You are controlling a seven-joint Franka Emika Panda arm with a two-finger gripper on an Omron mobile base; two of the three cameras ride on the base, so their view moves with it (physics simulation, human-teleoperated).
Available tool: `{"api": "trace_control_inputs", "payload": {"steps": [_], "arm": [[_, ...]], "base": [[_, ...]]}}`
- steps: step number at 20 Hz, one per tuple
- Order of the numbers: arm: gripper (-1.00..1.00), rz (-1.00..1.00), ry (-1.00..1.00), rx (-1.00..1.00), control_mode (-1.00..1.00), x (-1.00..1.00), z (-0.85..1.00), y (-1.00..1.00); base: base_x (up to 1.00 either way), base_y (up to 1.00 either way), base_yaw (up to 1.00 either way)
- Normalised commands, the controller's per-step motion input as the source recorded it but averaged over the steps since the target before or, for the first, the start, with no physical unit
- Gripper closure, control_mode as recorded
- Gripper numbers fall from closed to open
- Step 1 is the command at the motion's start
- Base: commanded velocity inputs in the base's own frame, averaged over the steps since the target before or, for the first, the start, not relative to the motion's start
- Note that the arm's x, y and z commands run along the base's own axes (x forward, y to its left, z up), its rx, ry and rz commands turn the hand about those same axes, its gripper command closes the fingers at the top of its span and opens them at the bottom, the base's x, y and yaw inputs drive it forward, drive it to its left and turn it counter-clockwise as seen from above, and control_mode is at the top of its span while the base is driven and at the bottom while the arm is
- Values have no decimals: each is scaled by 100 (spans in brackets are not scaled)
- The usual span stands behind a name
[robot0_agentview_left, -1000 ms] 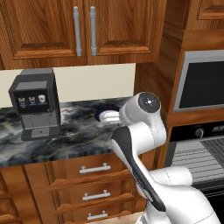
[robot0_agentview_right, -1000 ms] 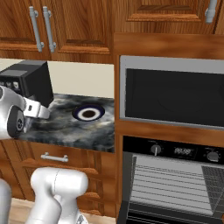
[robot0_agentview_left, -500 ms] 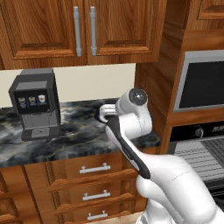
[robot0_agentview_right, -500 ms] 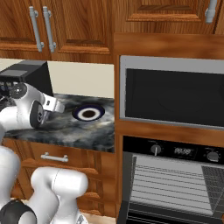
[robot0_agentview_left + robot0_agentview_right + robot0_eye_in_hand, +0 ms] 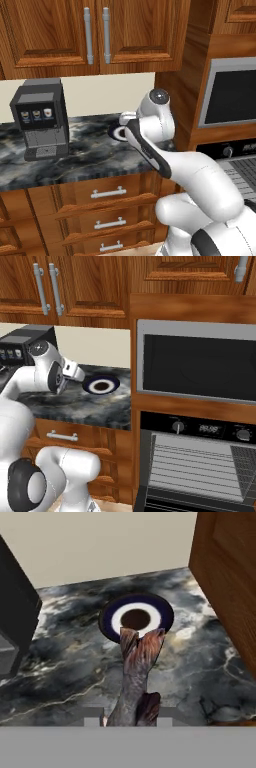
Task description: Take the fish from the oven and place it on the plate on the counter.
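Gripping scaly, fork-tailed fish (image 5: 136, 677)

Black coffee machine (image 5: 40, 117) stands below wooden cabinets (image 5: 95, 32).

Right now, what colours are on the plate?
The plate has a dark-blue rim, white ring and dark centre; clearest in the hand view.

Arm folded forward over the counter (image 5: 75, 160), wrist bent low. Gripper (image 5: 131, 719) clamped on the fish (image 5: 136, 672), whose tail extends forward beyond the jaws.
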Motion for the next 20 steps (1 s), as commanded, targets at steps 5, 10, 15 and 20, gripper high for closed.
{"api": "trace_control_inputs", "payload": {"steps": [5, 10, 15, 20], "arm": [[100, 0, 13, 0, -100, 41, -45, -22], [100, 0, 20, 0, -100, 61, -32, -10], [100, 0, 24, 0, -100, 59, -19, 0], [100, 0, 8, -3, -100, 43, -26, 0]], "base": [[0, 0, 0], [0, 0, 0], [0, 0, 0], [0, 0, 0]]}}
